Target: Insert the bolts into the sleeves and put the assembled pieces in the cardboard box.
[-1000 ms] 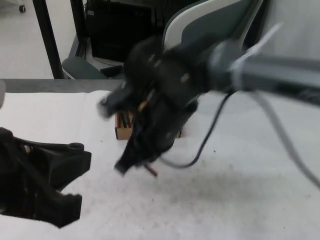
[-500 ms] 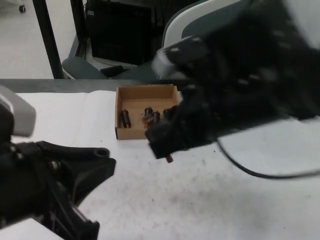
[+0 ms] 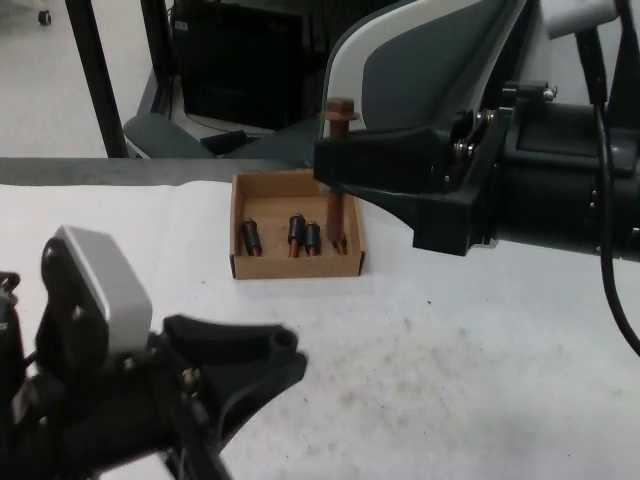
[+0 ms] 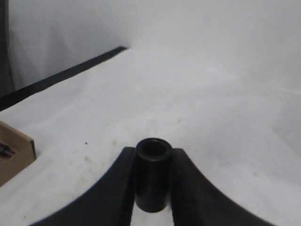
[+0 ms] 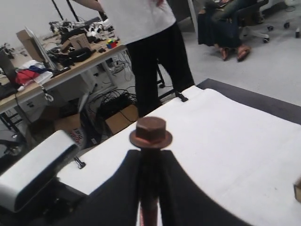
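**Bolt and sleeve both gripped, not yet joined**

We see three dark pieces (image 3: 296,232) with copper ends lying side by side in the cardboard box (image 3: 290,179) at the far middle of the bench (image 3: 480,350). We take them for bolts already seated in their sleeves, so that much of the task looks done.

The right gripper (image 3: 328,168) is clamped on the shaft of a copper bolt (image 3: 341,108). It holds the bolt upright, head on top, above the bench and in line with the right end of the box. The right wrist view shows both fingers pressed against the shaft just under the head (image 5: 150,133).

At the near left, the left gripper (image 4: 153,155) is closed around a black sleeve (image 4: 153,176), with the sleeve's open bore clear of the fingers.

Bolt and sleeve are well apart. We judge that this pair has yet to be brought together, the bolt pushed in, and the piece set in the box
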Controlling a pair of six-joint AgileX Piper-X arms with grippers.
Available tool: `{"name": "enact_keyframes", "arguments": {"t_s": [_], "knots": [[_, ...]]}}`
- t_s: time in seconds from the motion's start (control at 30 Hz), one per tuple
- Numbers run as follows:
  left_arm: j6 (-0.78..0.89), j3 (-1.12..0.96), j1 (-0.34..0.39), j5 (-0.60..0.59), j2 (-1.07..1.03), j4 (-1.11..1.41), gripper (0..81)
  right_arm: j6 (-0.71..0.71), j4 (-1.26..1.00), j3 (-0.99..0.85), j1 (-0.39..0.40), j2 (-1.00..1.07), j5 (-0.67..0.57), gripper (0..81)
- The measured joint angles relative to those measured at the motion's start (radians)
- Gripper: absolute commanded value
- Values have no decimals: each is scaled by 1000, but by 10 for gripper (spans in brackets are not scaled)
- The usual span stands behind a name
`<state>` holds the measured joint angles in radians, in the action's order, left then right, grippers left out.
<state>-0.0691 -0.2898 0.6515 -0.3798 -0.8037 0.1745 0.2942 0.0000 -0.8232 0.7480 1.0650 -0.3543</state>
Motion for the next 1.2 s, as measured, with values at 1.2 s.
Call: {"name": "enact_keyframes", "arguments": {"t_s": [1.2], "knots": [[279,-12,0,-140,-102,408,8,36,0,4,0,0,-93,2]]}}
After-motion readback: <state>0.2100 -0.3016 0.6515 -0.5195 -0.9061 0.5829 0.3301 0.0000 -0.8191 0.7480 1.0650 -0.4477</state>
